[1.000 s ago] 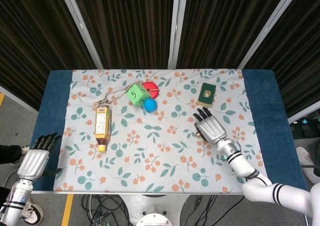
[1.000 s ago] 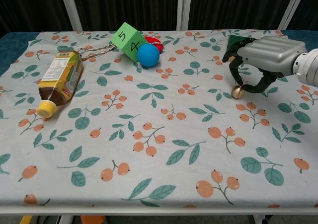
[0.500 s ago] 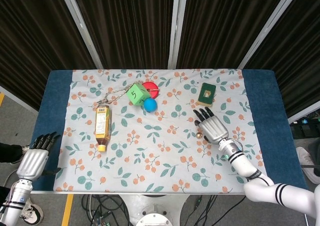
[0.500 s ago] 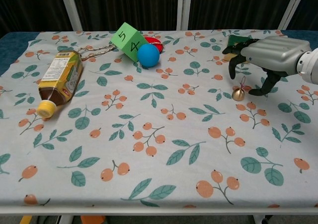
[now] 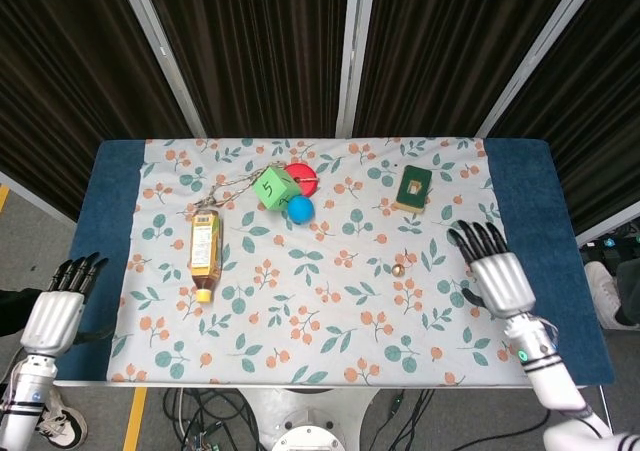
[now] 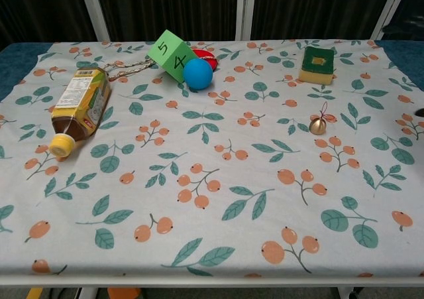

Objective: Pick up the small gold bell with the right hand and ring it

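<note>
The fingers (image 5: 478, 237) of the right hand (image 5: 497, 279) are being held spread and empty at the lower right of the head view, over the right part of the flowered cloth; a second ago they were curled round the small gold bell (image 6: 318, 126), so the bell is being left released and the hand is being drawn back and out of the chest view altogether. The bell is lying on the cloth-covered counter (image 5: 330, 361), right of centre, with its red tie (image 6: 324, 114) beside it, well apart from the right hand. This is being judged as either a finished ring or a dropped grasp; the frames are not settling which.

The left hand (image 5: 55, 311) is being kept at the far lower left, off the counter's edge, fingers apart and holding nothing.

Nothing is standing between the right hand and the bell. A green sponge with a tan underside (image 6: 316, 63) is lying above the bell, near but apart. Farther left, a blue ball (image 6: 197, 73) is resting against a green cube marked 5 (image 6: 171, 53), with a red disc (image 5: 303, 178) behind, and a tea bottle with a yellow cap (image 6: 78, 109) is lying on its side at the left.
</note>
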You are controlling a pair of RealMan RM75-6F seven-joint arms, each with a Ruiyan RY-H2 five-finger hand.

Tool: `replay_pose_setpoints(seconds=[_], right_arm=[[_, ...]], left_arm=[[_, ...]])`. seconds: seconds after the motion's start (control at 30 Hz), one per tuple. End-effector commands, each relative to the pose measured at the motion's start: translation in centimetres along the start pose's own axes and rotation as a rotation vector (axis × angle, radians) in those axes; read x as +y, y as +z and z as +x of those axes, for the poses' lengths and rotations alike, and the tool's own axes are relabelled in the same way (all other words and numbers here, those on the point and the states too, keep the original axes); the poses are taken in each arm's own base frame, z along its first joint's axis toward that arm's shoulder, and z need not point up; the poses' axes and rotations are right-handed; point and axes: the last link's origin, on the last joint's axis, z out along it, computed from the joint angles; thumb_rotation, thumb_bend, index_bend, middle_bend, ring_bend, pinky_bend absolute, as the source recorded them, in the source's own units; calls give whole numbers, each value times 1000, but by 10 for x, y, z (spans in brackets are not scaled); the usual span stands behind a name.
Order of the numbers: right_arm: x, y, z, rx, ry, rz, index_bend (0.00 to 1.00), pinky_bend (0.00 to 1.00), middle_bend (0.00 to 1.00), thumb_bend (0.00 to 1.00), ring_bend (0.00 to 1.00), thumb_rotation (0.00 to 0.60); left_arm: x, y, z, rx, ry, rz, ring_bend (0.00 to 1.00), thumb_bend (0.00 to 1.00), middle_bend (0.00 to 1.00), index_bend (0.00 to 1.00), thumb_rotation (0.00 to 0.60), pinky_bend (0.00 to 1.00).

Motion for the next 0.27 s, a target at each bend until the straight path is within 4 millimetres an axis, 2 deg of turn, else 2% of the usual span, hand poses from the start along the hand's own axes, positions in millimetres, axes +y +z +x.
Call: replay_pose_setpoints(seconds=[0.03, 0.13, 0.27], right_arm=[[34, -69, -17, -15, 21, -98, 0, 0, 0, 40, 0, 600], [43, -82, -28, -19, 33, -141, 0, 0, 0, 41, 0, 600], [46, -87, -35, -8, 45, -149, 0, 0, 0, 42, 0, 600]], left_arm=[[-4, 1, 3, 24, 22, 14, 0, 0, 0, 0, 600, 7], [-4, 2, 6, 37, 30, 23, 0, 0, 0, 0, 600, 7], [-3, 2, 8, 41, 42, 27, 0, 0, 0, 0, 600, 7]])
